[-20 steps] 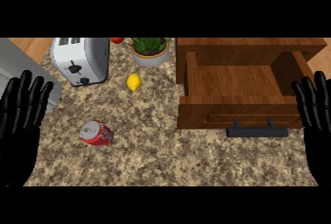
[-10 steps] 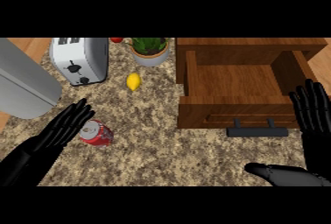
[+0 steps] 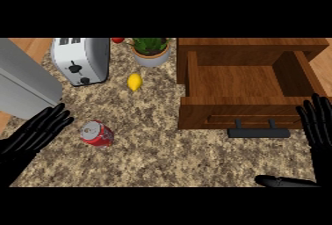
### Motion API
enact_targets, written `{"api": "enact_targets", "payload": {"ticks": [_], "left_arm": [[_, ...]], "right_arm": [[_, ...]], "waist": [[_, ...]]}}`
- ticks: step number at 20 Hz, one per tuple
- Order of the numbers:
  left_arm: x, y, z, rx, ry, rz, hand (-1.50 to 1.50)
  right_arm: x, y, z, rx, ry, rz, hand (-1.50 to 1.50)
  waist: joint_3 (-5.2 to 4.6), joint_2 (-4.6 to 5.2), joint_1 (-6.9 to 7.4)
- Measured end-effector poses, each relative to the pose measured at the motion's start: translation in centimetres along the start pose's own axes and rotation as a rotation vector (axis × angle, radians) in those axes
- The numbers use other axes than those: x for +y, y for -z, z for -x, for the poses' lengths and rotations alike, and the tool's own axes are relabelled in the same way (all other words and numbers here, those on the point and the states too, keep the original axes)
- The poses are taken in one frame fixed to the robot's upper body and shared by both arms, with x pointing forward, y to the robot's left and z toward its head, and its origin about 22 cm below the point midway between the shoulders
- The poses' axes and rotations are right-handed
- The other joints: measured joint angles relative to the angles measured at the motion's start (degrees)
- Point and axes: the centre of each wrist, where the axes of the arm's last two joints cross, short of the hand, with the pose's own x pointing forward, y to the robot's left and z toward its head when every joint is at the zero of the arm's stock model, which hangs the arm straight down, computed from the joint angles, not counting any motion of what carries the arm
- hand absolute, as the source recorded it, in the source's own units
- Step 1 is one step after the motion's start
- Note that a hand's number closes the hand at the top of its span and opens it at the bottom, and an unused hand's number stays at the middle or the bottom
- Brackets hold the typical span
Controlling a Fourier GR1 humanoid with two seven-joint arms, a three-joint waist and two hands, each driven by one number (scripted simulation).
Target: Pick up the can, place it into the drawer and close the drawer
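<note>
My left hand (image 3: 35,132), fingers straight and empty, is just left of the can (image 3: 97,134), which stands upright. My right hand (image 3: 318,121), also straight-fingered and empty, is well apart at the table's (image 3: 162,162) right edge.

Your speckled surface (image 3: 162,154) carries a red can (image 3: 97,134) standing upright, a lemon (image 3: 134,81), a white toaster (image 3: 81,59), a potted plant (image 3: 151,50) and an open wooden drawer (image 3: 246,110).
</note>
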Motion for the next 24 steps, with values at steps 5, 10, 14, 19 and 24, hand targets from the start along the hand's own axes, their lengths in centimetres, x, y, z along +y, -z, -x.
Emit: {"api": "enact_targets", "payload": {"ticks": [5,10,14,19,24], "left_arm": [[0.8,0.1,0.0,0.026,-0.021,-0.029,-1.50],[1.8,0.3,0.4,0.038,-0.018,-0.058,-1.50],[1.7,0.9,1.7,0.056,-0.014,-0.068,-1.50],[1.2,1.8,3.3,0.071,-0.015,-0.066,-1.50],[1.3,2.3,5.4,0.078,-0.013,-0.076,-1.50]], "right_arm": [[-0.5,-0.4,0.7,0.006,-0.005,0.001,-1.50],[-1.3,-0.9,0.7,0.009,-0.004,0.001,-1.50],[-1.7,-1.0,1.5,0.010,-0.004,0.003,-1.50],[-2.0,-1.9,1.4,0.007,-0.011,0.002,-1.50],[-2.8,-1.5,2.3,0.004,-0.011,0.011,-1.50]], "waist": [[0.00,0.01,-0.02],[-0.01,0.00,-0.06],[-0.01,0.01,-0.07],[0.00,0.01,-0.12],[-0.01,0.03,-0.10]]}}
